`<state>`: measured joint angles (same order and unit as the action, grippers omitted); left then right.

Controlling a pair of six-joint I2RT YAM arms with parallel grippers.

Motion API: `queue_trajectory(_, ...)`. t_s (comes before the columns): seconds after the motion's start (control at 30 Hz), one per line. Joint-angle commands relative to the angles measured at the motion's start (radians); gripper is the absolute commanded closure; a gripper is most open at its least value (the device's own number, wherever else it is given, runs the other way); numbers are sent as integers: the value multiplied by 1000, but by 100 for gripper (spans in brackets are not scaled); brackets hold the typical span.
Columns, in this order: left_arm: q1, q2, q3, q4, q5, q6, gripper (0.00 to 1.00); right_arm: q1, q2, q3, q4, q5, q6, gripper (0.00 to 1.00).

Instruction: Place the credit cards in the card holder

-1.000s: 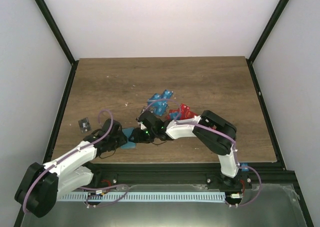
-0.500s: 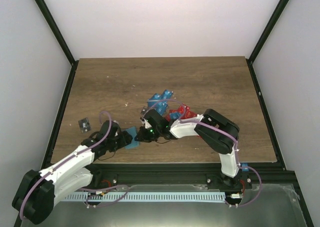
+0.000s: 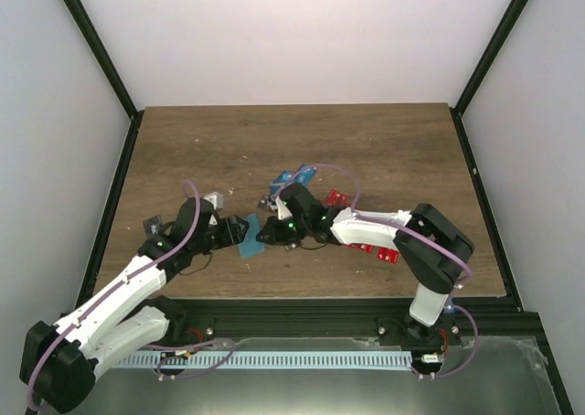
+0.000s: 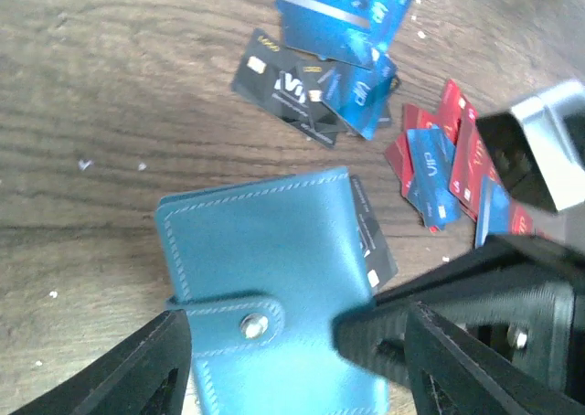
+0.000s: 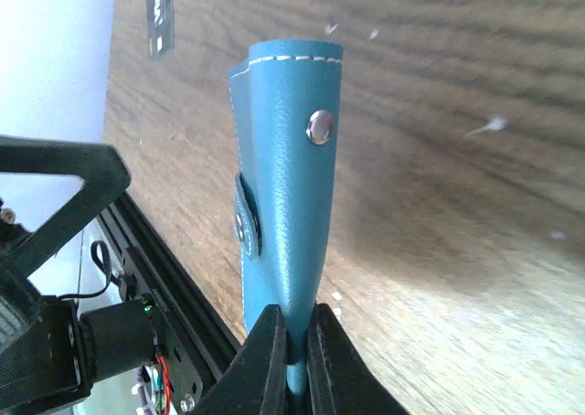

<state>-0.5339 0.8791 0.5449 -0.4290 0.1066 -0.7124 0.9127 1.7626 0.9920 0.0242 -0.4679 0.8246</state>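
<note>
While barely showing overhead, card holder [image 3: 246, 237] is sitting clamped in right hand [image 5: 292, 342] | left hand [image 4: 292, 378] is gaping beside it | black card [image 4: 370, 246] is showing in both wrist views

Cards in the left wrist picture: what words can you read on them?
"VIP": on a blue card near the top of the picture.
"VIP": on another blue card among the red cards.
The black card has pale marks, too blurred to read.
No writing shows on the card holder.
</note>
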Motion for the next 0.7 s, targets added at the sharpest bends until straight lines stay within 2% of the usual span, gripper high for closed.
queue_trajectory(0.0, -24, 8, 51, 8, -5, 86, 37, -43, -81, 25, -146, 21, -84, 99)
queue_trajectory(0.33, -145, 166, 130, 57, -45, 126, 38, -61, -176, 40, -251, 42, -136, 99)
queue_trajectory(0.67, -232, 278, 160, 36, -149, 77, 40, -62, -253, 14, -274, 58, -149, 99)
